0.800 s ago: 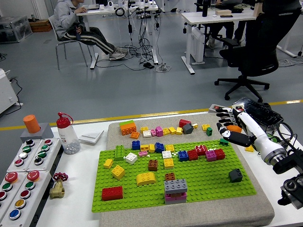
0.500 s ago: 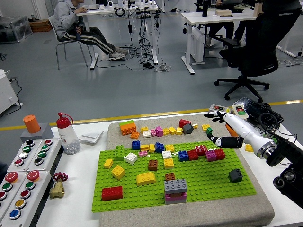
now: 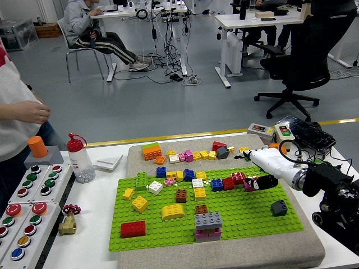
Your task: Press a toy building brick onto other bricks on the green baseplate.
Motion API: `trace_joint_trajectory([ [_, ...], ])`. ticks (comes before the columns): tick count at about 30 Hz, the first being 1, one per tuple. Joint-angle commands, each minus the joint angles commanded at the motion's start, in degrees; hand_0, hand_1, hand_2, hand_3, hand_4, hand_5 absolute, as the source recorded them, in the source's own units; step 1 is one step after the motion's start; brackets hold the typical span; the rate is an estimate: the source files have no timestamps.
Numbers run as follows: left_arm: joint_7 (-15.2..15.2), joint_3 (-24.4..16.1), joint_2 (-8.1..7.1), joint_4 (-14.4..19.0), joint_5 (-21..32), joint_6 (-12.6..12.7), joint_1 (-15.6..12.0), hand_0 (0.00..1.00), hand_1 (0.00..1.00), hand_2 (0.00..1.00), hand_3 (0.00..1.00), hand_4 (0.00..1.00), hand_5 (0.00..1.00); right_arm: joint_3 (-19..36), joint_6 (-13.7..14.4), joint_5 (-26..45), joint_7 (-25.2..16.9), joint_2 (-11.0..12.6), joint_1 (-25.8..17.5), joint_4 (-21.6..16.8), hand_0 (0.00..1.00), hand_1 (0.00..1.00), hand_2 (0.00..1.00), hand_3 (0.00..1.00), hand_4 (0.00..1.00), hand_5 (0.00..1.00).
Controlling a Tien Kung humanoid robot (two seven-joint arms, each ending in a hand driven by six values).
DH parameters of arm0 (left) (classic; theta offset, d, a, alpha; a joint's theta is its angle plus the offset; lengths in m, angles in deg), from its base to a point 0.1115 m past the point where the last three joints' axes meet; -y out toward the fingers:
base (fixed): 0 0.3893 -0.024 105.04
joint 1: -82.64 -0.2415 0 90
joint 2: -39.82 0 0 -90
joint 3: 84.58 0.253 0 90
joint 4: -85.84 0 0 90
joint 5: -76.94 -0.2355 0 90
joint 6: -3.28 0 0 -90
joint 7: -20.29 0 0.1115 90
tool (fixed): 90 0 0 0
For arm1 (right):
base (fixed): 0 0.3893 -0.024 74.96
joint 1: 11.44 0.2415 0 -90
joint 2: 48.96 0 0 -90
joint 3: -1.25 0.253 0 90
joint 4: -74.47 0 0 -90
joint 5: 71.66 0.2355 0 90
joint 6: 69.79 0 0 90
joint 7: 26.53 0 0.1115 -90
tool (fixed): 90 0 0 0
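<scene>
White table [image 3: 101, 224], 1 green baseplate [image 3: 235, 216], 1 right hand [image 3: 259, 168] over magenta brick [image 3: 249, 184]

Pretty evenly lit, bright indoor overhead light, nothing dim. Only soft short shadows under the bricks on the green baseplate [image 3: 235, 216]. Mild sheen on the floor around 12 o'clock. Sharp overall, slight blur on the right hand [image 3: 259, 168] at 3 o'clock.

Grey floor [image 3: 168, 106], white desks [image 3: 247, 22], black office chair [image 3: 300, 56].
</scene>
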Motion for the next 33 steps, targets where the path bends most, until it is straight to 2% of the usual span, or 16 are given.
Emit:
trace_joint_trajectory([
  [9,0.0,0.4,-0.13,0.0,0.4,0.0,0.2,0.633,0.596,0.606,0.404,0.298,0.947,-4.8,-1.5,-0.6,1.0,-3.2,4.0,8.2,0.818,0.809,0.834,0.844,0.688,0.205],
  [16,0.2,0.2,-0.06,0.1,-0.1,0.0,0.3,0.633,0.596,0.605,0.405,0.299,0.946,-9.4,-0.6,-0.7,0.8,-6.3,6.3,14.6,0.819,0.812,0.829,0.834,0.696,0.219],
  [25,0.1,0.3,-0.08,0.1,0.2,0.1,0.5,0.633,0.596,0.605,0.405,0.299,0.945,-12.9,-0.2,-1.4,0.9,-8.4,8.1,19.4,0.815,0.810,0.823,0.828,0.701,0.229],
  [33,0.1,0.4,-0.09,0.1,0.2,0.1,0.5,0.633,0.596,0.605,0.406,0.298,0.946,-14.5,-0.2,-1.8,1.1,-9.2,9.0,22.2,0.814,0.802,0.800,0.816,0.703,0.241],
])
